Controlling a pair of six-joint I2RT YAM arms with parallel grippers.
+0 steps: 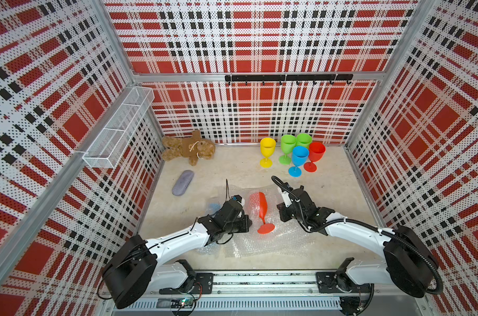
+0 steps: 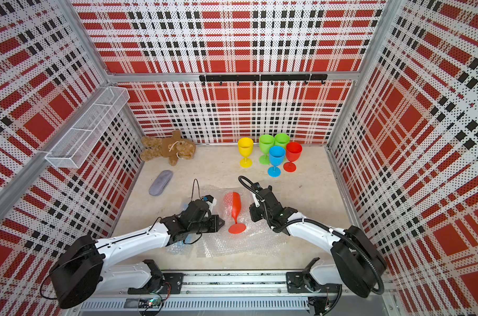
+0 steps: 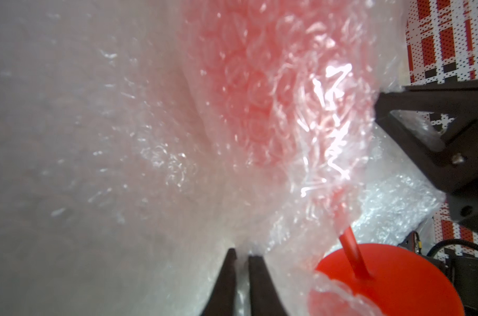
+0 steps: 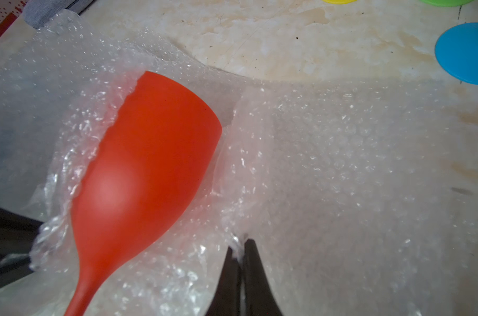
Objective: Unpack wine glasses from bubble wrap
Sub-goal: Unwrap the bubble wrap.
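In both top views a lying red goblet [image 1: 260, 209] rests on spread bubble wrap [image 1: 273, 242] mid-table, with its bowl toward 12 o'clock and its foot toward 6. The 9 o'clock side of the bowl is under a fold of wrap. The left arm reaches in low from 7 o'clock with its forearm nearly level, and the left gripper [image 1: 248, 222] points at the stem from 9 o'clock. The right arm comes from 4 o'clock with its wrist bent down, and the right gripper [image 1: 281, 216] sits at 3 o'clock of the bowl. At 1 o'clock, well apart, stand a yellow goblet [image 1: 267, 151], two green goblets [image 1: 287, 149], a blue goblet [image 1: 299, 160] and an upright red goblet [image 1: 315, 156]. The left wrist view shows that gripper's fingers [image 3: 229, 279] slightly apart with the wrap's edge at their tips; whether they hold it I cannot tell. Beyond them wrap veils the red bowl, while the stem and foot are bare. The right wrist view shows its fingers [image 4: 255, 273] closed, pinching a raised ridge of wrap just beside the bowl's bare side.
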